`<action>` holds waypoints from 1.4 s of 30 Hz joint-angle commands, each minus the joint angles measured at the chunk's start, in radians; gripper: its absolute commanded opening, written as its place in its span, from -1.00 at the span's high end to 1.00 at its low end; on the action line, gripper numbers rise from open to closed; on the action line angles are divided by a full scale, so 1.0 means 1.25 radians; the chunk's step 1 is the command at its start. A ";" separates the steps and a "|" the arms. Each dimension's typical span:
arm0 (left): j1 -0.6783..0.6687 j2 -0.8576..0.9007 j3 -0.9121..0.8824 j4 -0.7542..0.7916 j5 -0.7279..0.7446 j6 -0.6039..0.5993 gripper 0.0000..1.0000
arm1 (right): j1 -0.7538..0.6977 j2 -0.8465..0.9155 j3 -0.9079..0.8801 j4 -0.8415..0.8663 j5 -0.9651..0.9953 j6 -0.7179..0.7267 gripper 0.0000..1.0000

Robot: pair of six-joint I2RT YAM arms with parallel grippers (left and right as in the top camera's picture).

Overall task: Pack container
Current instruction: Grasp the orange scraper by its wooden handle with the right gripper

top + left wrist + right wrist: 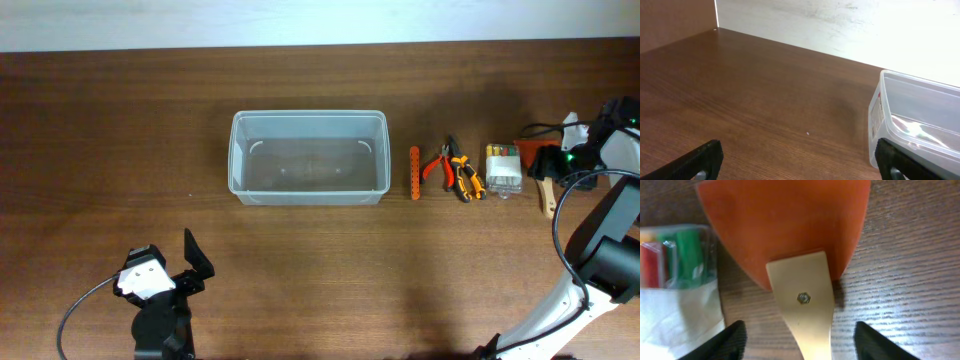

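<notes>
The clear plastic container [307, 198] stands empty at the table's middle; its left corner shows in the left wrist view [880, 120]. My left gripper [195, 262] is open and empty near the front edge, left of the container [800, 167]. My right gripper [549, 163] is open at the far right, low over an orange scraper with a wooden handle [546, 200]. In the right wrist view its fingers [800, 345] straddle the handle [805, 310] below the orange blade [785, 225], not closed on it.
Right of the container lie an orange stick-like tool [415, 172], orange-handled pliers [458, 168] and a small clear box of coloured bits [503, 168], also in the right wrist view [675, 275]. A pale wall runs along the table's back edge.
</notes>
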 commanded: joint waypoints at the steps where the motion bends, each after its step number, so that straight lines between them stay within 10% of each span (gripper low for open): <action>1: -0.003 -0.004 -0.003 -0.001 -0.003 0.007 -0.99 | 0.004 0.001 -0.019 0.015 0.004 0.001 -0.29; 42: -0.003 -0.004 -0.003 -0.001 -0.003 0.007 -0.99 | 0.018 0.055 -0.044 0.079 0.028 0.035 0.21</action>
